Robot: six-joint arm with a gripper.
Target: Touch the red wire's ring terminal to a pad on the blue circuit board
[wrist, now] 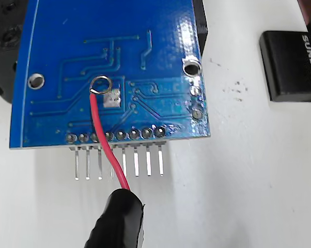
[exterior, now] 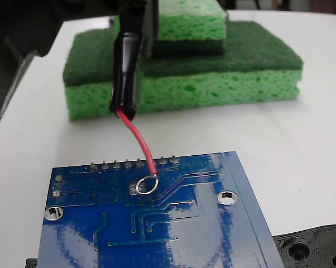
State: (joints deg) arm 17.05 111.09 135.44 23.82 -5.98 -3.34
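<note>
The blue circuit board (exterior: pixel 157 223) lies flat at the front of the fixed view and fills the upper left of the wrist view (wrist: pixel 145 31). The red wire (exterior: pixel 140 142) curves down from its black sleeve (exterior: pixel 126 72) onto the board. Its ring terminal (exterior: pixel 147 184) lies beside the silver pad (exterior: pixel 132 188). In the wrist view the ring terminal (wrist: pixel 101 84) sits just up-left of the pad (wrist: pixel 113 96), its rim overlapping the pad's corner; whether it touches cannot be told. The gripper (exterior: pixel 139 14) is a dark shape at the top edge, shut on the sleeve.
Stacked green sponges (exterior: pixel 224 84) stand behind the board. A black plastic part with holes (exterior: pixel 318 248) lies at the board's front right in the fixed view. A black block marked SUNDICK (wrist: pixel 292 64) lies beside the board in the wrist view. Grey solder pins (wrist: pixel 122 135) line the board's edge.
</note>
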